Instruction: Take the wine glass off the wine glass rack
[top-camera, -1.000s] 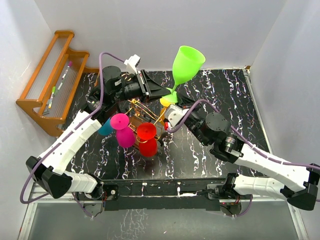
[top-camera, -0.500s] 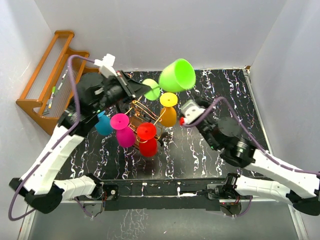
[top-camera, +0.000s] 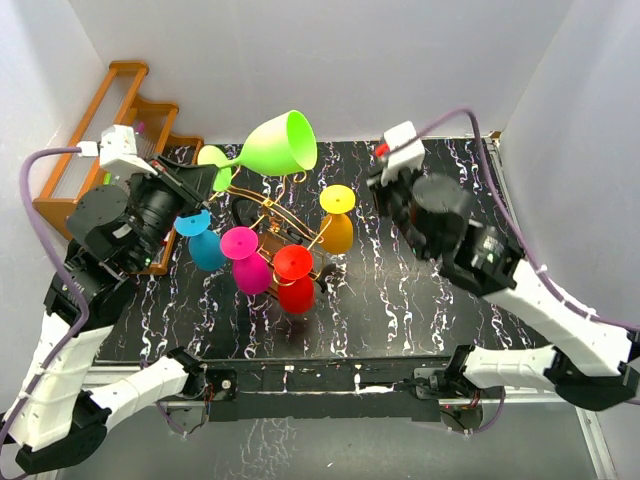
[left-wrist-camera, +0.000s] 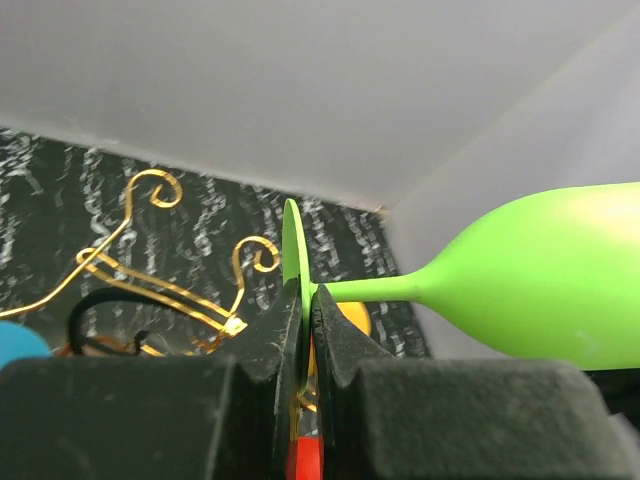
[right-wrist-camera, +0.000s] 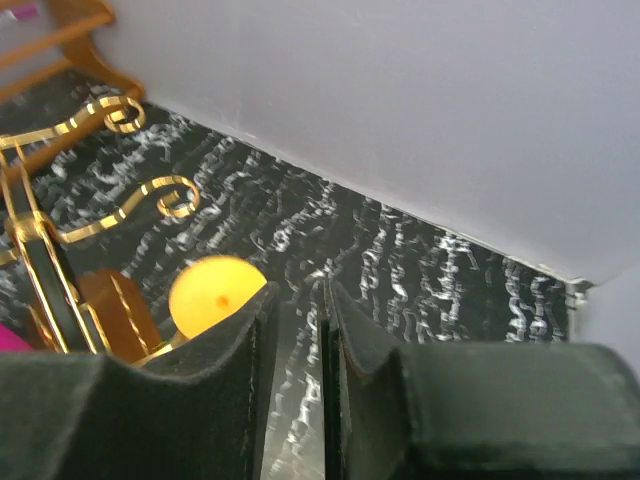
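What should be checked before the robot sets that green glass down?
1. Left pincer clamped on the green wine glass by its foot: ok.
2. Glass clear of the wine glass rack: ok.
3. Glass upright: not ok, it lies sideways.
4. Right pincer empty and apart from the rack: ok.
5. Grip firm enough against slipping: cannot tell.

- Wine glasses, five: green one (top-camera: 272, 148), orange one (top-camera: 337, 232), red one (top-camera: 296, 293), pink one (top-camera: 250, 276), blue one (top-camera: 208, 252).
- Wire rack (top-camera: 283, 218): one.
- Wooden shelf (top-camera: 125, 72): one.
- Robot arms, two: left (top-camera: 60, 350), right (top-camera: 560, 320).
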